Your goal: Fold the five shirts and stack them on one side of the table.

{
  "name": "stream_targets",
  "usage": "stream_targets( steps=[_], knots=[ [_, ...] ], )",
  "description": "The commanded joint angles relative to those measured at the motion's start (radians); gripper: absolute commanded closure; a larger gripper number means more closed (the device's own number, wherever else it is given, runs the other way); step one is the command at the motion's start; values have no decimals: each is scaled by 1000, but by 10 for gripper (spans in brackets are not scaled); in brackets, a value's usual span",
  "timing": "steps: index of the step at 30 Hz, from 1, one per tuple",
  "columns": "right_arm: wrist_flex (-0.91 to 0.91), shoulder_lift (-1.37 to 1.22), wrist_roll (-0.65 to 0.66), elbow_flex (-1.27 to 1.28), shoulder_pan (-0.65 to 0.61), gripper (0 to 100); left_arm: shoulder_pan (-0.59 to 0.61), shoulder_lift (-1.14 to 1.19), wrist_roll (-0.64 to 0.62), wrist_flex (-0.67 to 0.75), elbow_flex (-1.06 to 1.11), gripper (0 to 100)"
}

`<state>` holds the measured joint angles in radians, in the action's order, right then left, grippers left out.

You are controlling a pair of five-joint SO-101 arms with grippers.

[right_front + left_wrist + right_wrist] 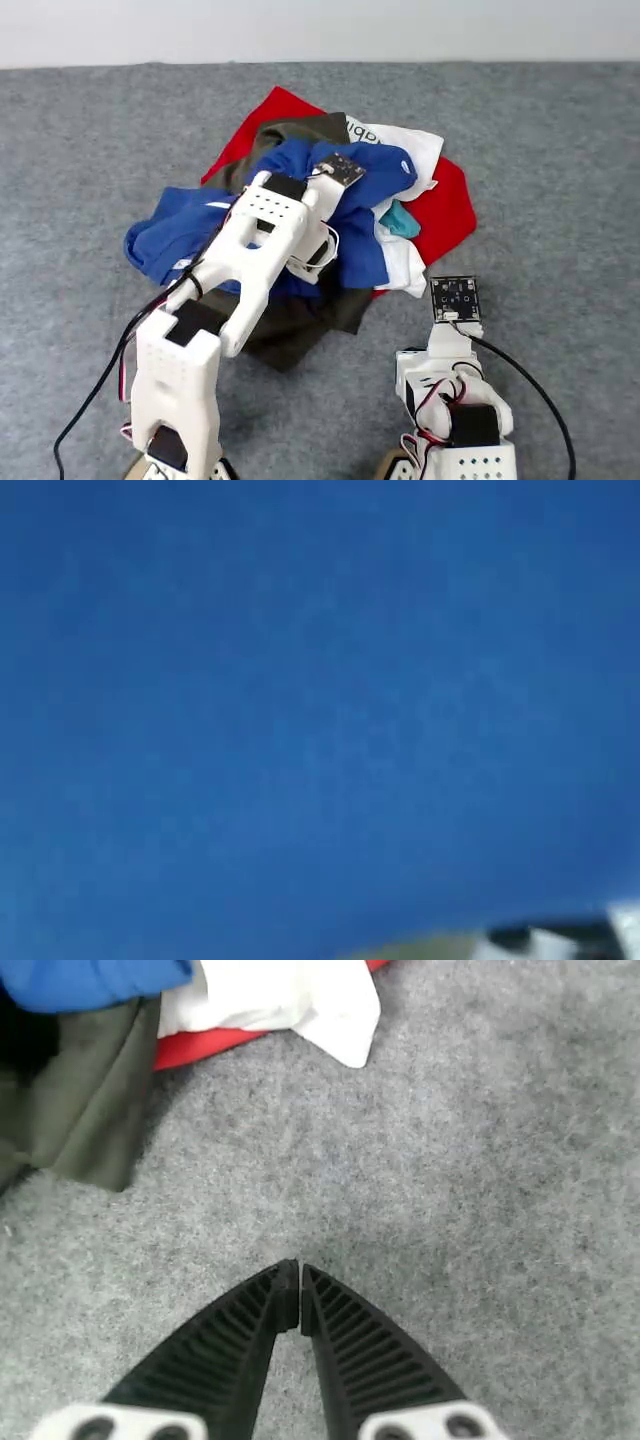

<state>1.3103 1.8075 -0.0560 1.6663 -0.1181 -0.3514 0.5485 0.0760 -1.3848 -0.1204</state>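
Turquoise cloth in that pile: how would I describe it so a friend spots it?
A heap of shirts lies on the grey table. On its right side in the high view, a white shirt runs between the blue shirt and the red shirt, and the small turquoise cloth peeks out against it. It alone is greenish-blue, paler than the blue shirt.

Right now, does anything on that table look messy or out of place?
Yes: the shirts lie in one crumpled heap, none folded. The blue shirt sprawls on top, with the red shirt, white shirt and dark shirt tangled beneath. The left arm leans over the heap.
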Motion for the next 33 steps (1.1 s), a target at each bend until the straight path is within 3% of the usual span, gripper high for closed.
stream_targets(
  steps=[1,2,8,14,27,33],
  knots=[
    [-7,4,-5,17,-2,989,6,-6,55,14,-56,961],
    [-7,4,-5,17,-2,989,8,-18,68,-11,-71,995],
    [-7,4,-5,17,-2,989,40,-187,77,-170,-176,987],
    [-7,4,-5,17,-2,989,187,-423,75,-252,-303,987],
    [-7,4,-5,17,-2,989,775,-605,123,-275,-545,987],
    [-7,4,-5,17,-2,989,1073,-605,164,-155,-555,987]
  ],
)
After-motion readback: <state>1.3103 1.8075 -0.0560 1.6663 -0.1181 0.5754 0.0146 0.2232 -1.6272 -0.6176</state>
